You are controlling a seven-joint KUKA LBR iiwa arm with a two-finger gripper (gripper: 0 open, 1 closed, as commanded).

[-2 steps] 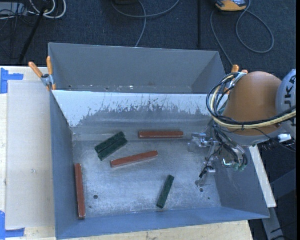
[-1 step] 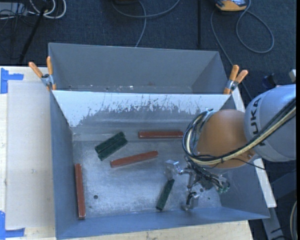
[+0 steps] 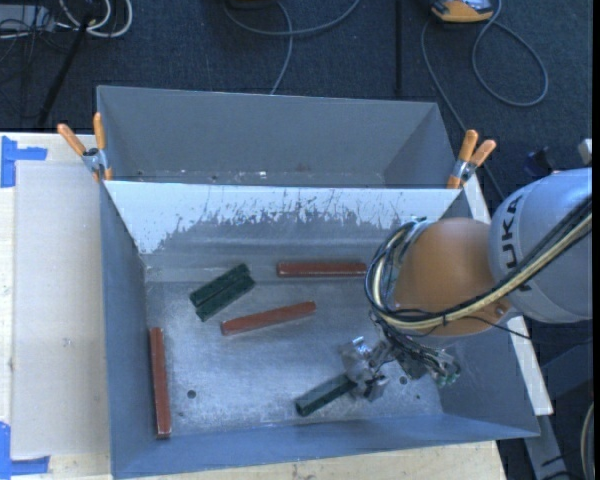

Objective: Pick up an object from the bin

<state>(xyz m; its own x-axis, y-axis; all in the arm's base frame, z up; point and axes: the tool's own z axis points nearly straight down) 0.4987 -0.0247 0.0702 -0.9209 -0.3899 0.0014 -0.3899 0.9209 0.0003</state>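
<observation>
End effector (image 3: 372, 376): low in the front right of the bin (image 3: 270, 138), at the green bar's right end; wide or narrow, I cannot tell.
Green bar (image 3: 325, 398): flat, near the front wall.

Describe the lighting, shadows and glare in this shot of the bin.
Camera view: the bin is brightest on its sloping back wall, washed pale, while the upright panel above it is dimmer. Camera view: the arm shades the lower right wall beside the gripper. Camera view: the orange cover shows a soft sheen, no hard glare.
</observation>
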